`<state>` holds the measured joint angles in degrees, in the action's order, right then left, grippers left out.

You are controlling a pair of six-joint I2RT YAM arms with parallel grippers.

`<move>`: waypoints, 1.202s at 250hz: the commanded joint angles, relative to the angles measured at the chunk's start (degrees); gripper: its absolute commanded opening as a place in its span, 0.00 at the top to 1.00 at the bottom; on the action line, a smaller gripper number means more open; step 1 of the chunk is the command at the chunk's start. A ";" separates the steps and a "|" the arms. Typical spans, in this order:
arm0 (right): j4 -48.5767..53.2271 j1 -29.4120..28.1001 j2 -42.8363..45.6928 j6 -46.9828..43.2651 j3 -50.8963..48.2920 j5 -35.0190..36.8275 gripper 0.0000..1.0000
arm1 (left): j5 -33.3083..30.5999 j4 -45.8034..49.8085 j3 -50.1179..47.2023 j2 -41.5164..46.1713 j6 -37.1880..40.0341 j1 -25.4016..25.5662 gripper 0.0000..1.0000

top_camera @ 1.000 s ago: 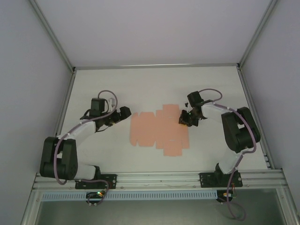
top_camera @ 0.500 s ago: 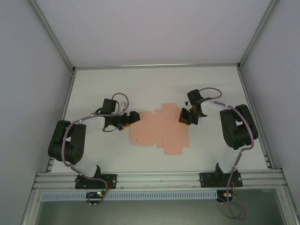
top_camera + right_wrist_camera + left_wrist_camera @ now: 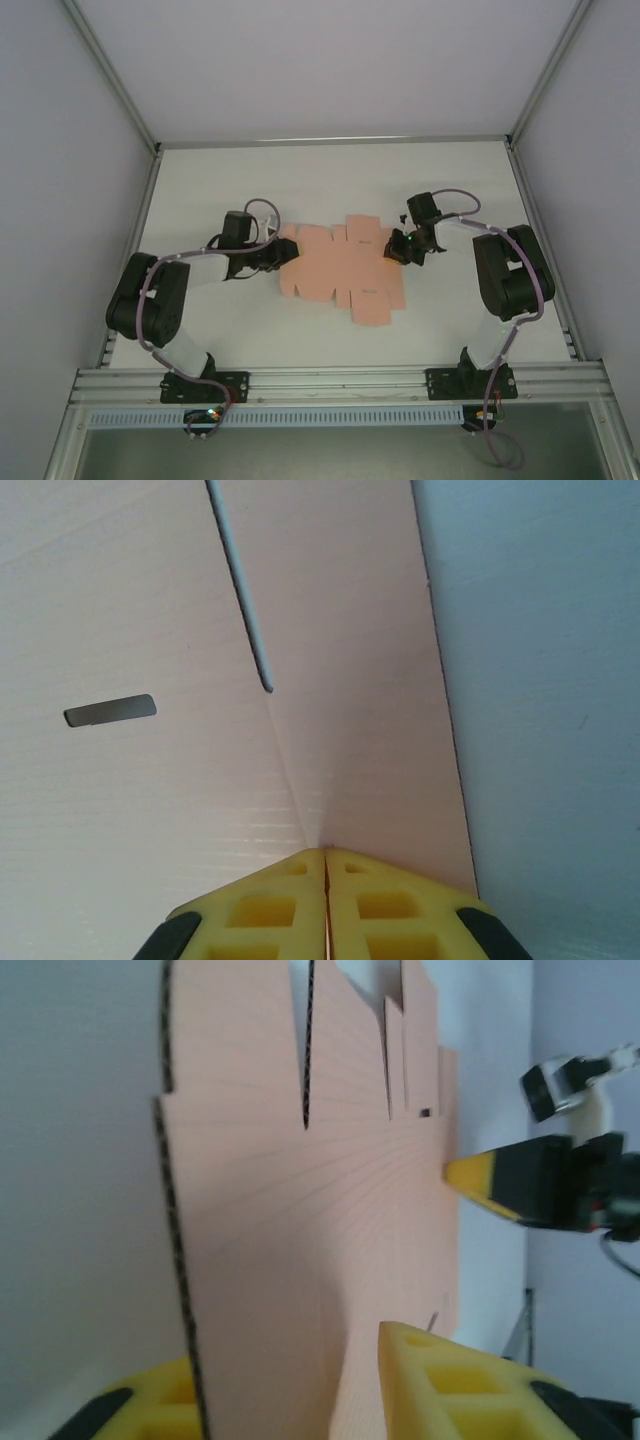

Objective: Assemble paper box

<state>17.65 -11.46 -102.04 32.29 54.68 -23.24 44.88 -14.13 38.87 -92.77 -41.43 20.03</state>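
Note:
The paper box (image 3: 345, 275) is a flat salmon-pink die-cut sheet with tabs and slots, lying mid-table. My left gripper (image 3: 284, 250) is at its left edge. In the left wrist view the sheet (image 3: 300, 1210) runs between the two yellow fingers (image 3: 460, 1380), which close on it at the left gripper (image 3: 285, 1360). My right gripper (image 3: 398, 247) is at the sheet's right edge. Its fingers are shut together at the right gripper (image 3: 325, 850), tips against the sheet (image 3: 150, 610) where a crease ends. The right gripper's yellow tip (image 3: 455, 1171) also appears at the far edge.
The white table (image 3: 330, 180) is walled at the back and both sides. An aluminium rail (image 3: 340, 380) carrying both arm bases runs along the near edge. Open tabletop lies behind and in front of the sheet.
My left gripper has moved right onto the sheet's left edge and closed from wide open. The sheet has shifted slightly and its left side has lifted. The right gripper has stayed shut at the right edge.

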 commanded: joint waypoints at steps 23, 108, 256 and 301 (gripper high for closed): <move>-4.46 2.24 6.59 -2.25 -4.01 -6.02 0.80 | 1.27 3.19 3.23 6.85 3.95 0.35 0.96; -19.05 14.54 29.66 -2.78 -12.84 -28.05 0.33 | 4.50 3.09 5.18 23.03 3.11 0.61 1.00; -34.04 14.90 35.42 5.10 -14.84 -43.76 0.53 | 4.31 -0.43 4.46 38.37 -0.96 1.67 1.00; -29.63 13.79 37.97 2.01 -15.92 -43.19 0.76 | 0.96 0.36 3.95 38.30 -0.07 1.59 1.00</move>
<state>-14.13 3.44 -66.59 36.05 39.27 -63.90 48.51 -12.80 42.87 -55.20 -41.65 21.34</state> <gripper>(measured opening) 0.276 0.060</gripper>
